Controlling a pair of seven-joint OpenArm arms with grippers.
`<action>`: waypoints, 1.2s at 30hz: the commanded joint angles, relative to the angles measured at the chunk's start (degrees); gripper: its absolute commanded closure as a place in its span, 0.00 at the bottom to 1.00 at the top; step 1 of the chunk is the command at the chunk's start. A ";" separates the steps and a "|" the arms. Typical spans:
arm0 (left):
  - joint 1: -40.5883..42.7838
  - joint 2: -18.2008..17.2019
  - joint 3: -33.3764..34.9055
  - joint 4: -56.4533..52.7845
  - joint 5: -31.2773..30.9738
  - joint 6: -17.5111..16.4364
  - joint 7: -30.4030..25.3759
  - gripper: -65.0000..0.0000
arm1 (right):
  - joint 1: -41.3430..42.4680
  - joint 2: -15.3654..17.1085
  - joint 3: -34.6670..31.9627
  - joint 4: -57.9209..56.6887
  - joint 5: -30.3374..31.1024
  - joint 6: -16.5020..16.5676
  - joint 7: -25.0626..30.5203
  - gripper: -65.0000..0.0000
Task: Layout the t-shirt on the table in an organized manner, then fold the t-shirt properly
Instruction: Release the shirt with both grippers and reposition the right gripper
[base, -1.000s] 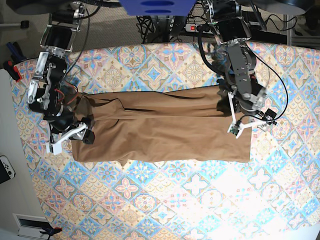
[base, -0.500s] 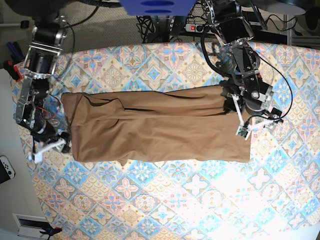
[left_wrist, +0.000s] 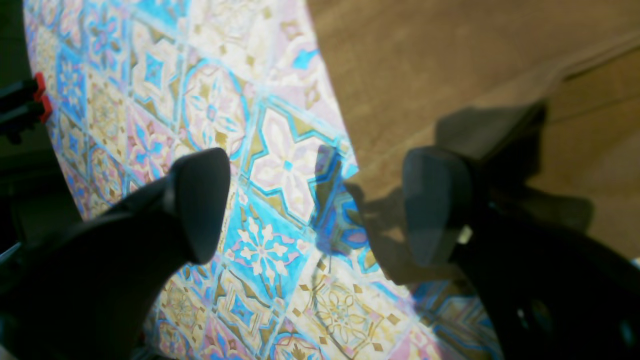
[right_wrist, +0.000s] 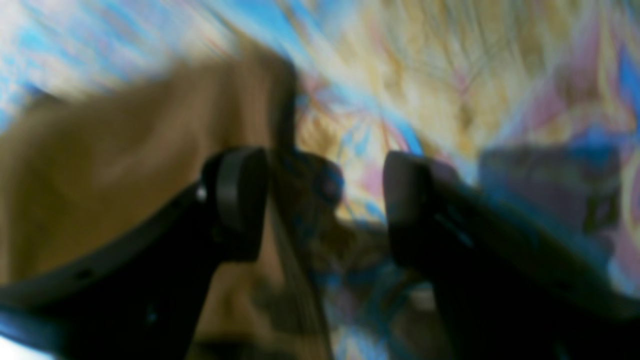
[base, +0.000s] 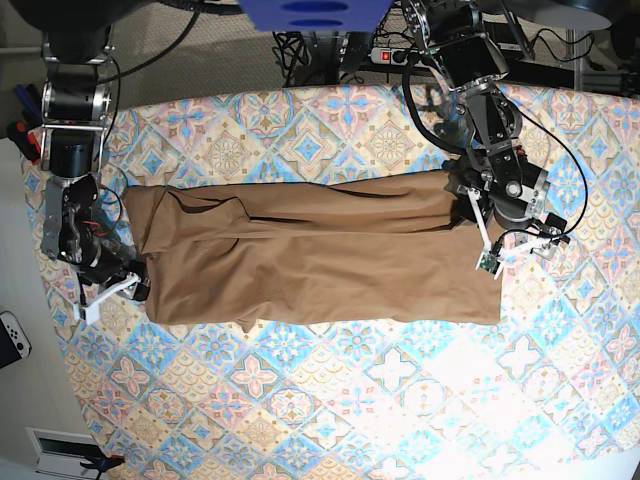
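Base view has the t-shirt (base: 320, 255) lying as a long brown band across the middle of the table (base: 330, 400), already doubled over lengthwise by the look of the seams running along it. Neither arm has hold of it. The left gripper (base: 515, 250) sits just off the shirt's right-hand end with its jaws spread wide and empty; the left wrist view shows bare tile between the pads (left_wrist: 200, 200) and the cloth edge right beside them. The right gripper (base: 108, 288) is at the opposite end, jaws also apart with nothing between them, though that wrist view is badly motion-blurred so I can't say how close it is to the fabric.

Handling-wise I'd guess it's light, floppy and a bit clingy, so it'll sag and wrinkle if lifted from one point. Best bet is probably pinching both corners of one short end, through all layers, and carrying that end over toward the other.
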 joint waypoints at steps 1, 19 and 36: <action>-0.74 -0.23 0.03 0.88 0.16 0.38 -0.69 0.21 | 3.60 0.20 -1.18 -0.80 0.38 0.20 1.37 0.45; -0.74 -0.32 -0.06 0.79 0.25 0.38 -0.69 0.21 | 8.26 -2.35 -11.20 -13.02 0.38 3.98 7.97 0.72; -0.74 0.04 0.12 -1.32 0.25 0.38 -0.69 0.21 | 7.82 -3.49 -13.13 9.75 0.38 3.63 -3.02 1.00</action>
